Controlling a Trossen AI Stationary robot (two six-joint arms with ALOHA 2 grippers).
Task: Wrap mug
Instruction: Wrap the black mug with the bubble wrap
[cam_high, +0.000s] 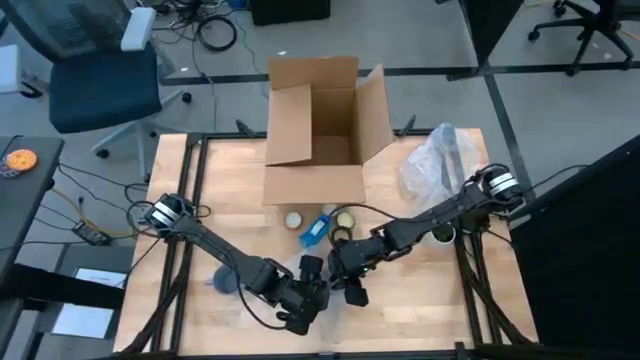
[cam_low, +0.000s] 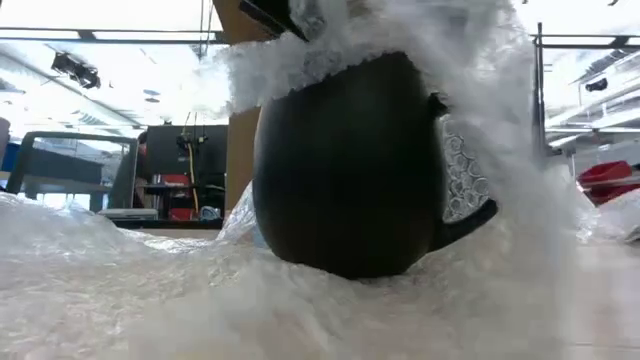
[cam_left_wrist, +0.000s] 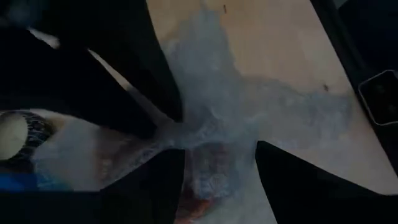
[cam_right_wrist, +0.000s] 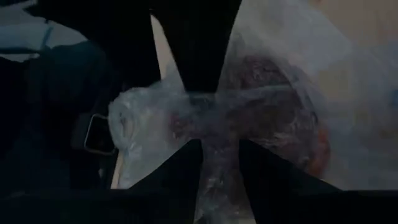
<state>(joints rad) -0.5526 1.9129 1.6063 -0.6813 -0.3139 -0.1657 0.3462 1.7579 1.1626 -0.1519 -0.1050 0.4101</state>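
Mug (cam_low: 345, 165) stands upright on the bubble wrap (cam_low: 150, 290), directly under both pincers at the near table (cam_high: 180, 200) edge. Left pincer (cam_left_wrist: 219, 163) and right pincer (cam_right_wrist: 216, 158) each appear partly open over the wrap above it. Wrapping seems midway; next, the folds likely need drawing across the bare dark side.

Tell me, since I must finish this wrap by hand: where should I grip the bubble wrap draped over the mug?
Probably the loose flap of bubble wrap hanging past the handle side of the mug, taken from above. There it stands free of the body; lower down it lies flat on the table.
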